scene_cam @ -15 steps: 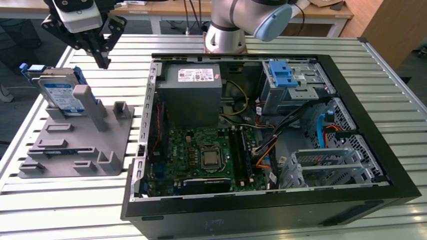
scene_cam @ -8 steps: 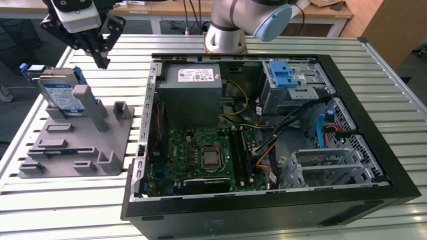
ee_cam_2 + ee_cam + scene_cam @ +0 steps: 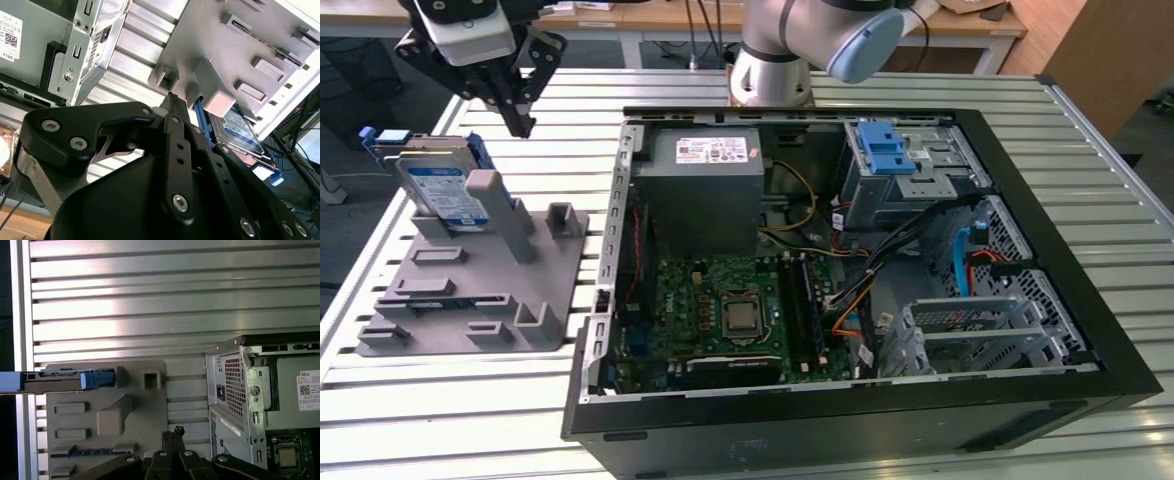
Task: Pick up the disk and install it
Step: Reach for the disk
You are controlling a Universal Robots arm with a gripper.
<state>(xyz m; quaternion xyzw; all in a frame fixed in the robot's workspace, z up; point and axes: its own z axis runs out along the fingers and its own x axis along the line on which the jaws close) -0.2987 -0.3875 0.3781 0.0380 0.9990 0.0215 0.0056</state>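
Observation:
The disk (image 3: 440, 187), silver with a white-and-blue label and a blue carrier, stands on edge in a grey fixture (image 3: 467, 290) at the exterior view's left. In the first wrist view the disk (image 3: 60, 381) appears edge-on, and in the second wrist view the disk (image 3: 241, 128) lies past the fixture's posts. My gripper (image 3: 523, 125) hangs above the table just to the exterior view's right of the disk, apart from it. Its black fingers (image 3: 172, 434) are shut together with nothing between them; the same gripper (image 3: 172, 98) points straight down at the table.
An open black computer case (image 3: 1067, 250) lies on the slatted aluminium table (image 3: 454, 410). Inside are a grey power-supply box (image 3: 707, 190), a motherboard (image 3: 727, 315) and a metal drive cage with a blue latch (image 3: 887, 150). The arm's base (image 3: 771, 75) stands behind the case.

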